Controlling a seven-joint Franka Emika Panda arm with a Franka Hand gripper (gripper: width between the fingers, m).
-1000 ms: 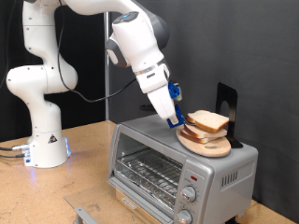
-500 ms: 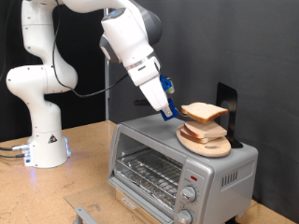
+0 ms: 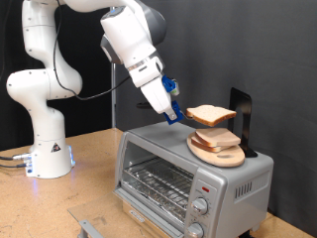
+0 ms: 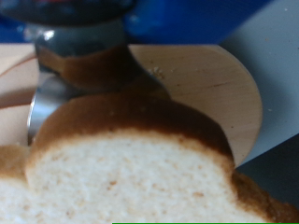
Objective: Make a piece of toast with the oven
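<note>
Claw (image 3: 178, 113) clamped on spatula carrying piece of toast (image 3: 212, 115)

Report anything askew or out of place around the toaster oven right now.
Nothing is spilled or damaged. The gripper holds a spatula with the piece of toast on it, in the air above the wooden plate that sits on top of the oven. The oven door is open.

Open air above oven (image 3: 188, 174) top; wooden plate (image 3: 220, 152), black stand (image 3: 241, 117) crowd its right end.
</note>
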